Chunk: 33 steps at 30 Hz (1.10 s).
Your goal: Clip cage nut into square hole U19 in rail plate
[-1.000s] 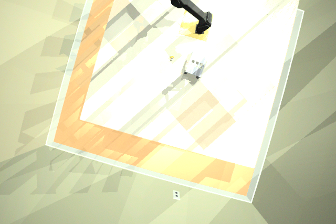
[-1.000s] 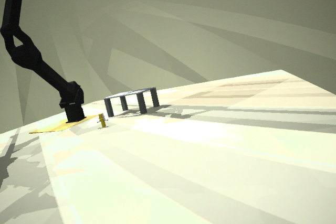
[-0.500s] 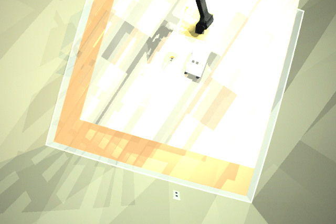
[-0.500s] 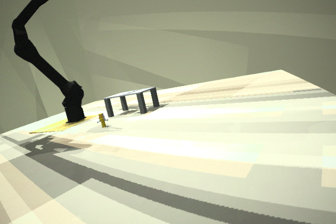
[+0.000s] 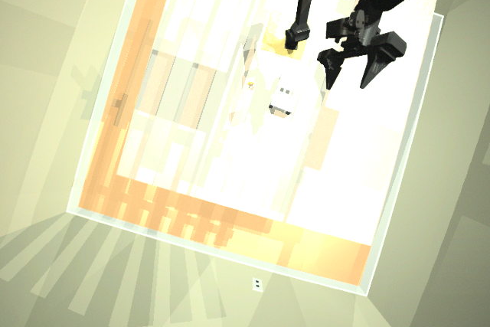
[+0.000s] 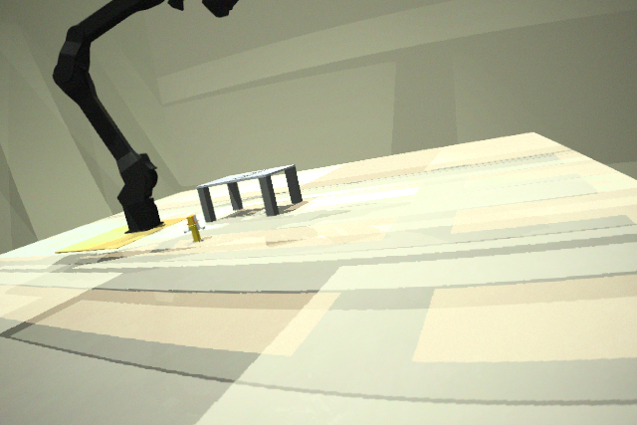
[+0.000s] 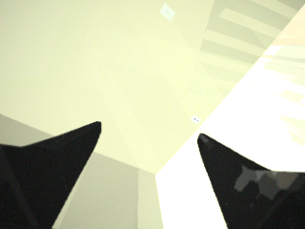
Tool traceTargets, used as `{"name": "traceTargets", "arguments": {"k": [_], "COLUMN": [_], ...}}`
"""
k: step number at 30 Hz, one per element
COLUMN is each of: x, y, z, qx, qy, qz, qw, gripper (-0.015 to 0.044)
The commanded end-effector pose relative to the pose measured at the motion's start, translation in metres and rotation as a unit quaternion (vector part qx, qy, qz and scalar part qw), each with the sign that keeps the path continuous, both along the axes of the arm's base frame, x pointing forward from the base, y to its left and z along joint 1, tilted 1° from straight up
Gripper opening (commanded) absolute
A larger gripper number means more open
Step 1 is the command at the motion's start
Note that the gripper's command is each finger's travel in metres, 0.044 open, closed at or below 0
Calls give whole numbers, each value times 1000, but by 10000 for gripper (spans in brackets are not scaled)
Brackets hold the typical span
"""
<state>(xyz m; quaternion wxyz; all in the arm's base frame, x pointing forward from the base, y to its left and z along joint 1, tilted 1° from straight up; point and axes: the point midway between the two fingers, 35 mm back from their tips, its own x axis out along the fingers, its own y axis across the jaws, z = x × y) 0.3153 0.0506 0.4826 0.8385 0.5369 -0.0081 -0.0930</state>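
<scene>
Exterior view: we saw the cage nut [image 5: 250, 84] [image 6: 193, 228] atop a small yellow post, left of the rail plate [image 5: 282, 96] [image 6: 249, 174]; wings blurry, U19 label illegible. Our gripper [image 5: 344, 87] [image 7: 151, 132] was spread w/ nothing between.

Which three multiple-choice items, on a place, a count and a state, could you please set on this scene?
1. Where is the small yellow post?
A) On the raised plate
B) On the tabletop beside the raised plate
C) Between the fingers

2. How many dark legs hold up the thin pale raised plate?
A) Two
B) Three
C) Four

3. How does the black two-fingered hand stand?
A) Open and empty
B) Shut on the post
C) Shut and empty

1 B: the exterior view shows it standing apart from the plate.
2 C: four legs show in the exterior view.
3 A: the wrist view shows the fingertips wide apart, nothing between them.
</scene>
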Motion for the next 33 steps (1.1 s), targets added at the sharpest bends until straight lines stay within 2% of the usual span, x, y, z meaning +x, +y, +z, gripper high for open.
{"name": "traceTargets", "arguments": {"k": [1, 6, 12, 18, 23, 25, 29, 33], "x": [24, 42, 34, -7, -65, -81, -83, -83], "y": [-24, -72, -136, -190, -220, -224, -225, -225], "z": [-46, -117, -203, -279, -337, -349, -351, -351], "qx": [-51, -94, -92, -29, 81, 118, 123, 123], "qy": [85, 221, 387, 533, 632, 650, 652, 652], "qz": [-23, -51, -66, -57, -31, -21, -20, -20], "qw": [995, 969, 915, 844, 771, 751, 748, 748], "gripper": [440, 440, 440, 440, 440, 440, 440, 335]}}
